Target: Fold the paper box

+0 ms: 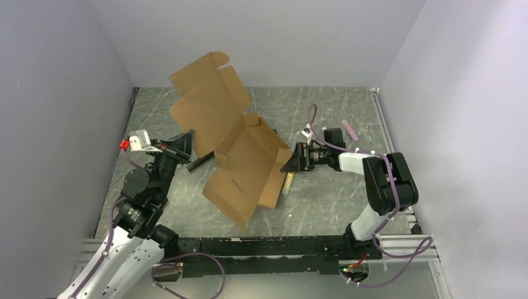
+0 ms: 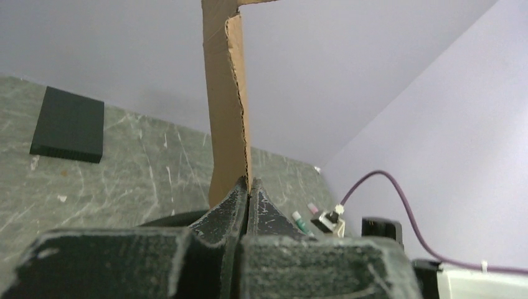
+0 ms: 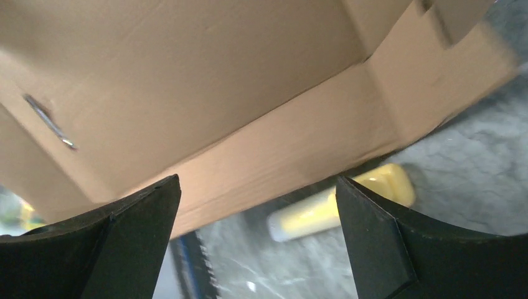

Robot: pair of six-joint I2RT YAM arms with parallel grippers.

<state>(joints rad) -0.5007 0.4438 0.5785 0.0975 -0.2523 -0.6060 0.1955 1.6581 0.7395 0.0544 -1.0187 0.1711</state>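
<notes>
At far left I see the left claw (image 2: 248,194) pinched tight on a thin, ragged corrugated edge of the paper box (image 1: 231,146). The box is a matte brown die-cut sheet with flaps, tilted over the grey-green marbled table (image 1: 330,199). A smooth yellow cylinder (image 3: 339,208) lies beneath it. The right claw (image 1: 291,163) gapes wide just beside the box's right wall, gripping nothing.

The raised, tilted brown cardboard mailer box (image 1: 240,146) filled the middle of the grey marbled table (image 1: 324,199) and barred the way between the arms. The left gripper (image 1: 185,142) pinched its left edge. The right gripper (image 1: 290,162), fingers spread wide, stood at its right wall. A yellow cylinder (image 1: 287,183) lay just under that wall, and a flat black block (image 2: 67,124) lay beside the pinched edge. Bare tabletop lay open at the near right, with a pink marker (image 1: 350,129) at the far right.
</notes>
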